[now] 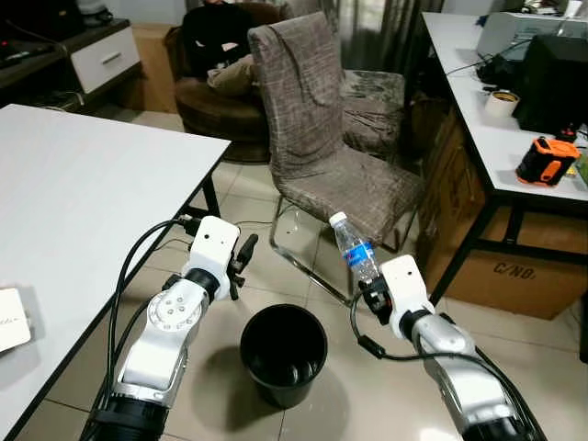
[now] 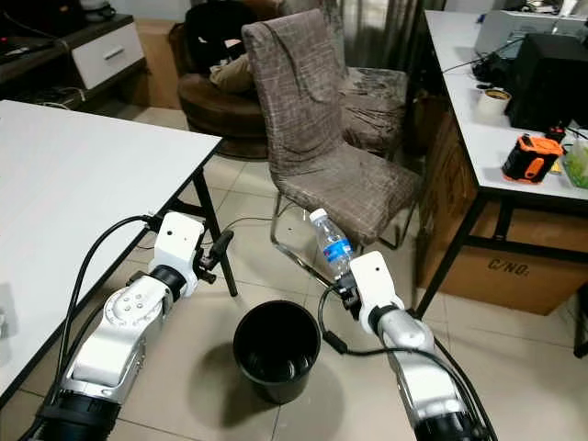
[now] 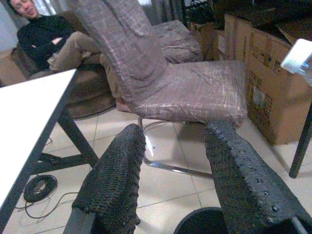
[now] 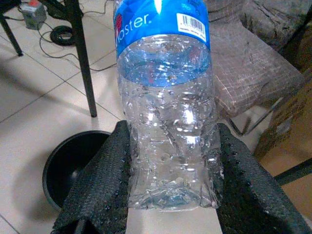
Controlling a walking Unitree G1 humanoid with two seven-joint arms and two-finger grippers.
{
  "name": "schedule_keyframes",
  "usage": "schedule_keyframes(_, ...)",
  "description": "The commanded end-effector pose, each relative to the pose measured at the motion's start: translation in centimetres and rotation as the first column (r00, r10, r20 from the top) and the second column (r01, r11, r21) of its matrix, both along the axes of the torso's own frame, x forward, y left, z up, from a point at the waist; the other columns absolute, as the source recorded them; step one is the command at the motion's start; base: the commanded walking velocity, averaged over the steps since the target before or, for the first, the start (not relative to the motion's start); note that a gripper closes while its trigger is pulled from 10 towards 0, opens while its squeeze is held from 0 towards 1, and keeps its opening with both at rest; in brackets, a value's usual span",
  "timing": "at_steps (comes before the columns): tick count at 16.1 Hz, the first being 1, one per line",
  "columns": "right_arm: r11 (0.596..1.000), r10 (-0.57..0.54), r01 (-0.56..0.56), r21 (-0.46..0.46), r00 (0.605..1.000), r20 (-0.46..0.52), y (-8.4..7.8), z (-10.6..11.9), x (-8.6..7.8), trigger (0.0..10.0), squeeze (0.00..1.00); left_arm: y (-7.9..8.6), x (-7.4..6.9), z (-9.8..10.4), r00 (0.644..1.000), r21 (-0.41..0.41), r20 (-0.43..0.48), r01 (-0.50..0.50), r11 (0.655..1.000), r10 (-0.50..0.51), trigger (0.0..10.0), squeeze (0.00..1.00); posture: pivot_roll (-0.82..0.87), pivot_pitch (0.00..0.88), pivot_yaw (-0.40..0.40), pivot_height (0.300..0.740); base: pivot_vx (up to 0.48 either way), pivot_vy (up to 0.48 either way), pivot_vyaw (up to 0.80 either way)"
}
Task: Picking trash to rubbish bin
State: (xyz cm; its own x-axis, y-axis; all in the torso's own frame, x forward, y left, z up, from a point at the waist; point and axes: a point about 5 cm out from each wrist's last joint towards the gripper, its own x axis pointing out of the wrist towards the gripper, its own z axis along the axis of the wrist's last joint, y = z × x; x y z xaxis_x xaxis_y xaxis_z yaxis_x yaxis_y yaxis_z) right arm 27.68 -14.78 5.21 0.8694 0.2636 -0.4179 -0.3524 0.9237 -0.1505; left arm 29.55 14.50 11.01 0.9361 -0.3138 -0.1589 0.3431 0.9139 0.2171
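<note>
Being held upright in the air: a clear plastic water bottle [image 1: 355,250] with white cap and blue label, crumpled near its base, raised above the tiled floor [image 1: 367,386] and just to the right of the black rubbish bin [image 1: 283,352]. Being clamped at its lower end between the two black fingers [image 4: 105,185] of the right gripper [image 1: 374,292], pads pressing on either side of the dented base. Not yet over the bin's mouth; bin standing upright on the floor between the two arms, interior dark.

Hovering to the left of the bin: left gripper [image 1: 241,262], fingers [image 3: 117,175] spread apart with nothing between them, pointing toward the chair [image 1: 322,138]. Trailing along both arms: black cables.

Standing beyond the bin: a chair draped in brown patterned fabric on a metal frame. Sitting behind it in a brown armchair: a person [image 1: 220,41] in dark top. Flanking on the left: a white table [image 1: 83,202]. Flanking on the right: a white desk [image 1: 496,138] bearing an orange tape measure [image 1: 546,160], a tape roll [image 1: 502,103] and black equipment; cardboard box [image 1: 514,276] sitting underneath.
</note>
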Motion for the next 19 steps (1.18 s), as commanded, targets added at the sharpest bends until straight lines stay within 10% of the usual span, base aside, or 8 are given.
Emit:
schedule_keyframes(1, 1.000, 0.002, -0.002, -0.002, 1.000, 0.003, 0.1, -0.2, 0.6, 10.0, 0.00, 0.0, 0.4, 0.1, 1.000, 0.030, -0.005, 0.025, 0.999, -0.025, 10.0, 0.00, -0.02, 0.015, 0.003, 0.740, 0.000, 0.000, 0.00)
schedule_keyframes(8, 0.991, 0.133, -0.134, -0.009, 0.989, -0.057, 2.3, -2.3, 2.9, 10.0, 0.00, 0.8, -0.6, 0.5, 0.990, 0.081, -0.043, 0.137, 0.987, -0.134, 10.0, 0.00, 0.03, 0.211, -0.005, 0.740, 0.000, 0.000, 0.00)
schedule_keyframes(15, 0.974, 0.225, -0.227, -0.002, 0.967, -0.120, 4.1, -4.6, 2.0, 10.0, 0.00, -0.6, -5.3, 1.7, 0.874, 0.014, -0.138, 0.472, 0.882, -0.466, 10.0, 0.00, 0.06, 0.285, 0.000, 0.740, 0.000, 0.000, 0.00)
schedule_keyframes(19, 0.974, 0.216, -0.220, -0.060, 0.974, -0.065, 4.4, -3.4, 3.4, 10.0, 0.00, 0.1, -4.9, 2.1, 0.898, 0.065, -0.133, 0.430, 0.901, -0.419, 10.0, 0.00, 0.07, 0.299, 0.006, 0.740, 0.000, 0.000, 0.00)
